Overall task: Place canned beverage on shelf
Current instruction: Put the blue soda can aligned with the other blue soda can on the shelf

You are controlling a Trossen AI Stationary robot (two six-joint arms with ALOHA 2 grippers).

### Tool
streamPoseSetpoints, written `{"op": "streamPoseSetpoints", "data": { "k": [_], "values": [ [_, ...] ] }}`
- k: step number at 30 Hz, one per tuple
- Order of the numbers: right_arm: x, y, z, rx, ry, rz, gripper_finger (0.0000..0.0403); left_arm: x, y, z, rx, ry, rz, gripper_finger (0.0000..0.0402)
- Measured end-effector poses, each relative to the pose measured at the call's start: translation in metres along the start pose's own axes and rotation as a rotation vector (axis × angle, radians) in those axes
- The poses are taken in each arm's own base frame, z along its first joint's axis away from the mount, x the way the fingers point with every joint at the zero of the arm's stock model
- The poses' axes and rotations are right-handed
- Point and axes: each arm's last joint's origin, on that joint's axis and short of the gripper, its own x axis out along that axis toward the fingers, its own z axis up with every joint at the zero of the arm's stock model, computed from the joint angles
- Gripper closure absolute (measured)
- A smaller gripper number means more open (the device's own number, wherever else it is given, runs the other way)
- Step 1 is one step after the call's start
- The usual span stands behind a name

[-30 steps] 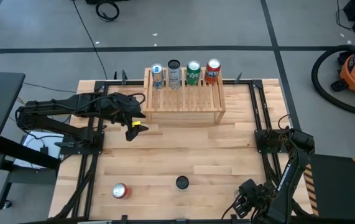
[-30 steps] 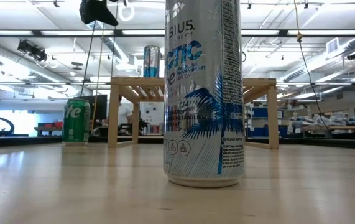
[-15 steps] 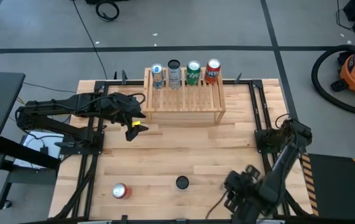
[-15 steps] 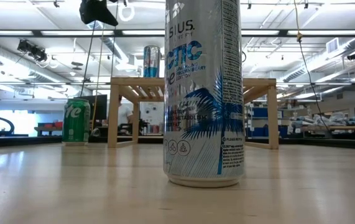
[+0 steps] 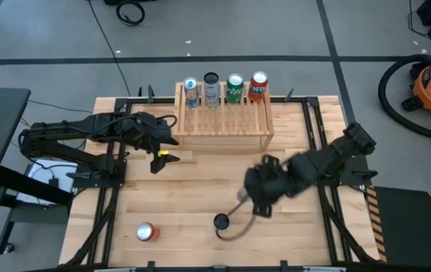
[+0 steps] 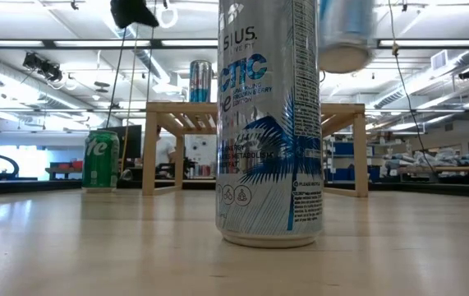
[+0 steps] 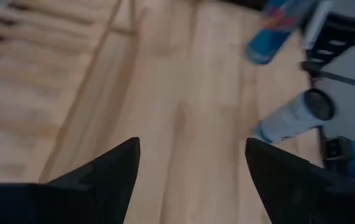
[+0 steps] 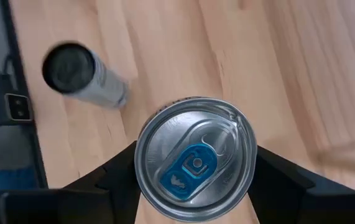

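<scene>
The right gripper [image 8: 196,186] has its fingers clamped around a silver can with a blue tab [image 8: 194,167], held in the air above the table [image 5: 192,189] near a tall standing can [image 5: 221,221], well short of the shelf [image 5: 223,121], while the left gripper [image 7: 193,177], fingers spread and empty, hangs beside the shelf's left end.
</scene>
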Motion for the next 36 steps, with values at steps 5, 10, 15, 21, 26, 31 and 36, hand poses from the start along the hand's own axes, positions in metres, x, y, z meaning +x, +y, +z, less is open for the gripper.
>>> {"op": "streamPoseSetpoints", "data": {
  "k": [5,10,15,21,26,31,36],
  "values": [
    [0.008,-0.026,0.029,-0.084,-0.048,0.069,0.0161,-0.001,-0.004,0.01,0.028,-0.101,-0.075,0.0102],
    [0.014,-0.049,0.047,-0.111,-0.074,0.111,0.0161,-0.001,-0.005,0.012,0.064,-0.12,-0.092,0.0102],
    [0.016,-0.065,0.064,-0.174,-0.153,0.193,0.0161,0.007,-0.006,0.014,0.123,-0.1,-0.124,0.0102],
    [0.018,-0.083,0.078,-0.195,-0.216,0.246,0.0161,0.038,-0.006,0.015,0.122,-0.022,-0.154,0.0102],
    [0.018,-0.09,0.082,-0.253,-0.24,0.27,0.0161,0.065,-0.006,0.015,0.176,0.03,-0.192,0.0101],
    [0.019,-0.096,0.085,-0.288,-0.247,0.309,0.0161,0.087,-0.008,0.019,0.205,0.011,-0.26,0.0101],
    [0.019,-0.098,0.086,-0.316,-0.253,0.324,0.0161,0.097,-0.005,0.022,0.181,0.007,-0.353,0.0101]
  ]
}}
